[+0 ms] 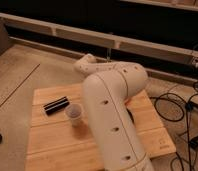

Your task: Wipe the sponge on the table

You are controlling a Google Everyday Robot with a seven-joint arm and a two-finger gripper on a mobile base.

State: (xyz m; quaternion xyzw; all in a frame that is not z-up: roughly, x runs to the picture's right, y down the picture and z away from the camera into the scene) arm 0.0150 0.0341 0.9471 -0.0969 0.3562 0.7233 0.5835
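Where the grey floor [22, 70] fills the left and rear of the view, a squarish counter [52, 145] of pale wooden planks stands on it, the planks running roughly left to right.

The white arm [112, 115] rises from the lower right over the middle of the counter. It bends at the top and ends in a short rounded section pointing up and to the left, and it covers much of the counter's right half.

The gripper is hidden somewhere behind this arm. Whether it is open, closed or holding anything cannot be told.

The sponge is likewise out of sight, so its place on the counter and the direction of its long axis cannot be told.

A black striped bar [57, 105] lies flat on the counter's left part, its long axis running from lower left to upper right.

A small pale cup [74, 114] stands upright just beside the bar's right end, close to the arm's left edge.
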